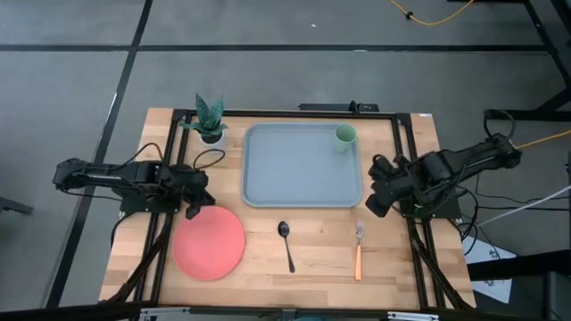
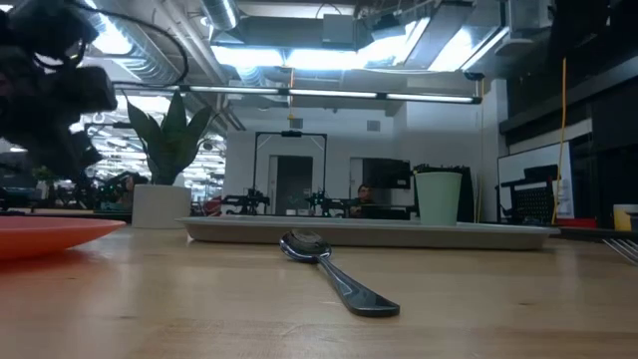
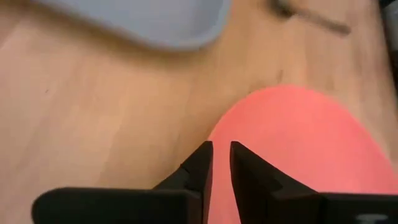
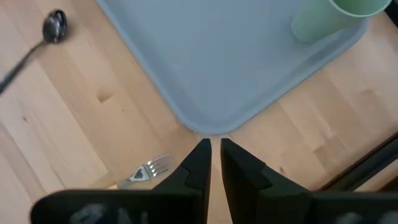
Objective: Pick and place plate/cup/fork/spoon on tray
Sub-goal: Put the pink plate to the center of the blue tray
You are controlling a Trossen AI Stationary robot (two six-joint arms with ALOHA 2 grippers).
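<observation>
The light grey-blue tray (image 1: 294, 174) lies at the table's far middle, and the pale-green cup (image 1: 345, 136) stands upright in its far right corner. The coral plate (image 1: 209, 242) lies flat at the near left. The dark spoon (image 1: 285, 242) and the orange-handled fork (image 1: 359, 250) lie on the wood in front of the tray. My left gripper (image 1: 192, 209) is nearly shut and hovers over the plate's far left rim (image 3: 249, 118), clear above it in the low view (image 2: 50, 90). My right gripper (image 1: 379, 201) is nearly shut beside the tray's near right corner (image 4: 208, 127), with the fork's tines (image 4: 152, 167) just below it.
A white pot with a green plant (image 1: 211, 123) stands at the tray's far left corner. Dark rails run along the table's left and right sides (image 1: 406, 169). Bare wood lies between the plate, spoon and fork along the near edge.
</observation>
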